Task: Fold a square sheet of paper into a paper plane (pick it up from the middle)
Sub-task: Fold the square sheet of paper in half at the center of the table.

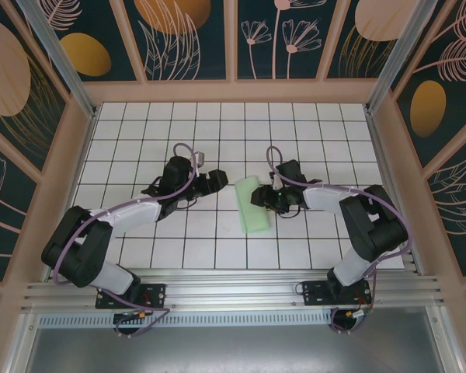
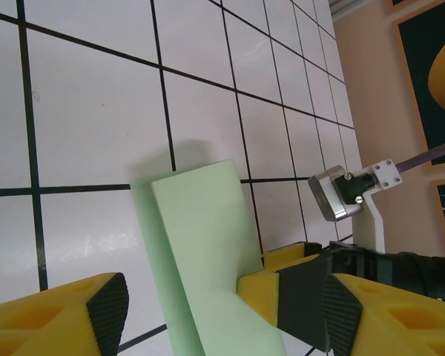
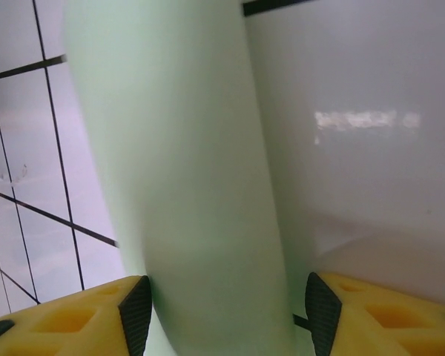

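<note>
The paper (image 1: pixel 254 206) lies on the table (image 1: pixel 140 140) as a narrow folded strip. Its long axis runs from its far end, tilted a little leftward, to its near end, so its two long edges face the two arms.

The right claw (image 1: pixel 262 200) is the nearer one. It sits at the paper's right long edge, about midway along the strip. In its wrist view, the pads stand apart with the paper (image 3: pixel 200 185) bulging up between them. The jaws are open and pinch nothing.

The left claw (image 1: pixel 217 183) stands just off the paper's left long edge, up by the far end, and does not touch it. It is also open. In its wrist view, the strip (image 2: pixel 200 245) runs away between its spread pads. An upper layer lies over a lower one that shows along one long edge.

The next fold likely turns on this crosswise layout. Each claw faces a long edge, so a fold over the long axis suits the right claw best, and the left would have to come in sideways to pin the far end.
</note>
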